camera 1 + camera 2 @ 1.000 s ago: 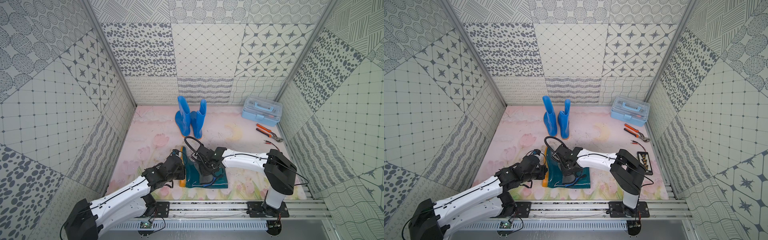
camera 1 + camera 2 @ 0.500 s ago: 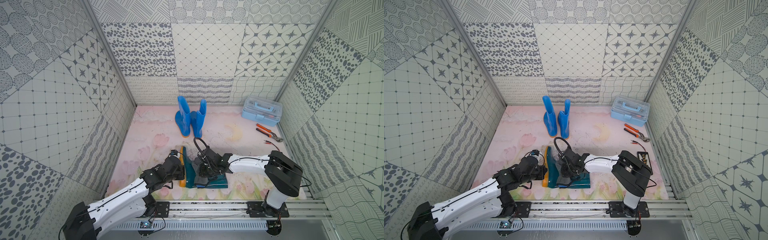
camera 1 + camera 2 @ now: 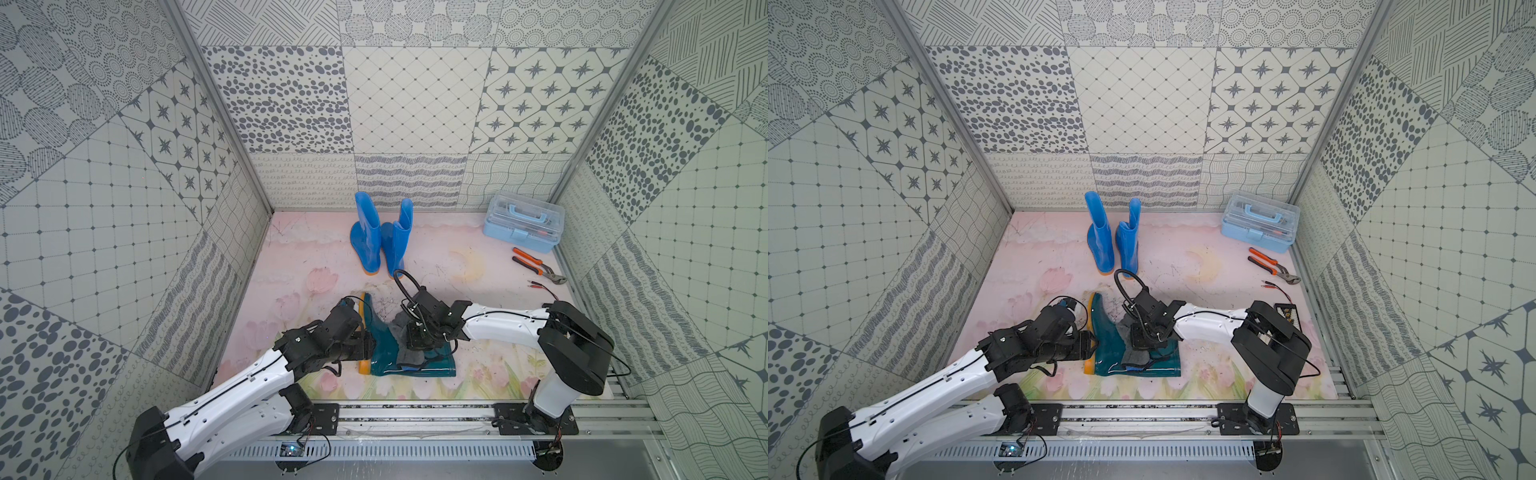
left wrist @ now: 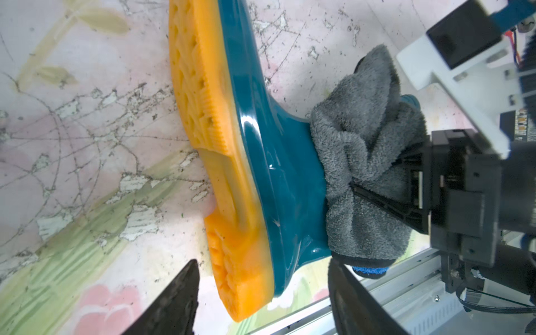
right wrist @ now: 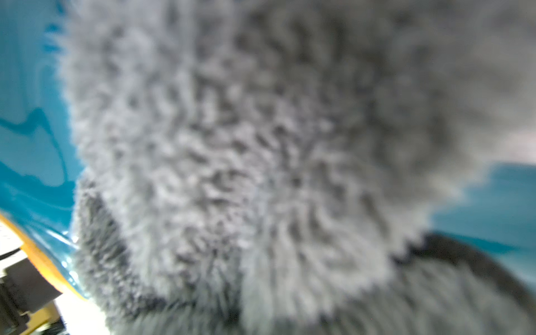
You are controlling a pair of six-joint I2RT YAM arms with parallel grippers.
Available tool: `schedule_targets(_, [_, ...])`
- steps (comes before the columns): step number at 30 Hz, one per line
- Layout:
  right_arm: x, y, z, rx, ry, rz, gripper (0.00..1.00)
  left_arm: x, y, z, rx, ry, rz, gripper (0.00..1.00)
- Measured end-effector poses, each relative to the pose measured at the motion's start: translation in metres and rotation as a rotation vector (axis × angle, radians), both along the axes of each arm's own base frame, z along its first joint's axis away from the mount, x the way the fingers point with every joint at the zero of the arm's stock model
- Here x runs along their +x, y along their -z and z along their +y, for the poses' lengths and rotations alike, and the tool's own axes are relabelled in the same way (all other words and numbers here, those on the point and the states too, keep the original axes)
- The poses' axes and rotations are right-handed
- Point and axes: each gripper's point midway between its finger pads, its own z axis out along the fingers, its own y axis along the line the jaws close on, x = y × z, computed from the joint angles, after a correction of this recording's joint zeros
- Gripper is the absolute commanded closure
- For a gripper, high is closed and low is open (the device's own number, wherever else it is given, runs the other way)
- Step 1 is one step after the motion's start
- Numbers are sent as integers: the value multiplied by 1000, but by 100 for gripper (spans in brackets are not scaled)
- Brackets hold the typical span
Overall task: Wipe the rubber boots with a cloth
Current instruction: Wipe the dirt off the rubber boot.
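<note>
The teal boot [image 4: 275, 159] is laid sideways on the tabletop [image 3: 299, 266]. The grey cloth [image 4: 362, 139] is pressed onto its shaft, gripped by the closed right tool [image 4: 377, 194]. The left tool [image 4: 263, 261] is held open at the heel.

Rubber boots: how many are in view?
3. A blue boot and a second blue boot stand upright side by side near the back wall. The teal boot lies on its side in front, partly under the grey cloth. None seems hidden.

Top views: high, near edge, facing down; share the whole scene.
Left wrist: close beside teal boot [image 4: 275, 174].
Right wrist: against cloth [image 5: 261, 145], blurred.
</note>
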Motion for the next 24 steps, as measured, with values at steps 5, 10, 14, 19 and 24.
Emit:
schedule_targets(5, [-22,-16,28,7,-84,-38,100,-19,26,0,-12,6,113,37])
schedule_targets(10, [-47,-1,41,15,-116,-15,100,-32,55,-1,-33,-19,201,56])
schedule_targets(14, [-42,15,5,1,-57,30,100,-32,63,1,-24,-44,213,76])
schedule_targets(19, [-15,20,-96,-79,152,93,100,-30,63,1,-13,-48,213,95])
schedule_targets(24, [-21,13,-133,-191,191,80,100,-29,59,0,-13,-44,207,100])
